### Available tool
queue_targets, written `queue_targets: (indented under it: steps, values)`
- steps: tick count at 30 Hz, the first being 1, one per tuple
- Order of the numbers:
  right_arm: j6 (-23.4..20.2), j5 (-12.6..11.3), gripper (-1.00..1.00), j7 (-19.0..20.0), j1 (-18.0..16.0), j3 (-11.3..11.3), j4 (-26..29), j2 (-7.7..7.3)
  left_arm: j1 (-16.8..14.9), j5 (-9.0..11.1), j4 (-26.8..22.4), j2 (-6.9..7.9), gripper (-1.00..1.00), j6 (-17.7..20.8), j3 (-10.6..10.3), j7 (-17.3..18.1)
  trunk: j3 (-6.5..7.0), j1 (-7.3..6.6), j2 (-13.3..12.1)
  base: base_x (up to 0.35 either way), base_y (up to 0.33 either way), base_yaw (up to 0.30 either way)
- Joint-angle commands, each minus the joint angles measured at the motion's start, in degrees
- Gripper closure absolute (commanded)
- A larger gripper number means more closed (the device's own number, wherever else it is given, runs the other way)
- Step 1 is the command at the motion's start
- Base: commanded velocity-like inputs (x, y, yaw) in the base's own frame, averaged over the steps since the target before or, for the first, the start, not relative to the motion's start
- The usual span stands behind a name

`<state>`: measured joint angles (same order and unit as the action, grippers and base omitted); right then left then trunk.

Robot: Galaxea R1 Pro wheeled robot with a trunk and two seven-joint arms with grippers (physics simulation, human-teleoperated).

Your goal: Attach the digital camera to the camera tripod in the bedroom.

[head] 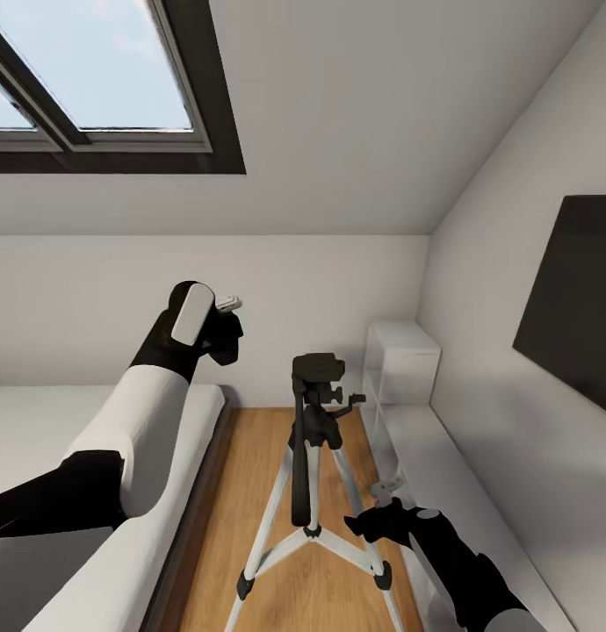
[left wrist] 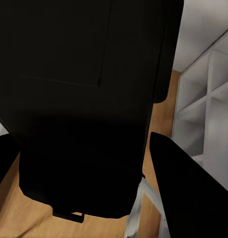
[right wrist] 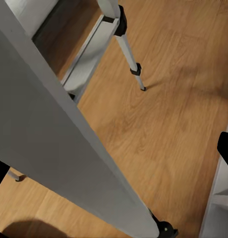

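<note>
The carry looks about finished and the mounting is the step in hand. The left pincer (head: 222, 326) is raised at centre left of the head view, above the edge of the bed (head: 176, 491), with a dark boxy mass at its tip that I take to be the digital camera (left wrist: 84, 104). In the left wrist view that black body sits between the two black fingers (left wrist: 181, 183), so I judge the pincer is pinching the camera, though the contact itself is too dark to see.

The camera tripod (head: 313, 456) stands on the wood floor (head: 250, 456) in the lower centre of the head view, its black pan head (head: 319, 369) bare and lower than the held camera, to the right of it. The next move, as I judge it, calls for swinging the camera across and down over that head, base level, and seating it squarely without knocking the stand.

The right pincer (head: 373, 525) hangs low at the bottom right of the head view, close beside one silver leg; I cannot tell whether it is spread or pressed together. In the right wrist view that tripod leg (right wrist: 59, 134) crosses the frame very near.

The camera's red dot and its underside are hidden. The white shelf unit (head: 400, 369) sits in the corner beyond.
</note>
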<state>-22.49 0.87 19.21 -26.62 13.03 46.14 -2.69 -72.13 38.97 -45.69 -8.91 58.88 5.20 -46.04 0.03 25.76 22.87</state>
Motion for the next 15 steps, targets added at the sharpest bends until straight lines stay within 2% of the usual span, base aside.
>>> queue_targets:
  steps: [1, 8, 15]
  values:
    - [-0.27, 0.08, -1.00, 0.15, -0.02, 0.15, 0.09, -0.08, -0.02, 0.50, -0.04, -0.05, 1.00, 0.09, 0.17, -0.46, -0.03, 0.02, 0.05, 0.009, 0.000, 0.000]
    - [-0.27, 0.29, -1.00, 0.21, -0.01, 0.30, 0.09, -0.19, -0.02, 0.49, -0.08, -0.09, 1.00, 0.09, 0.18, -0.46, -0.03, 0.02, 0.05, 0.003, 0.000, 0.000]
    - [-0.27, 2.30, -1.00, 0.30, -0.01, 0.81, 0.06, -0.14, -0.02, 0.49, -0.06, -0.13, 1.00, 0.09, 0.16, -0.46, -0.03, 0.02, 0.05, 0.000, 0.000, 0.000]
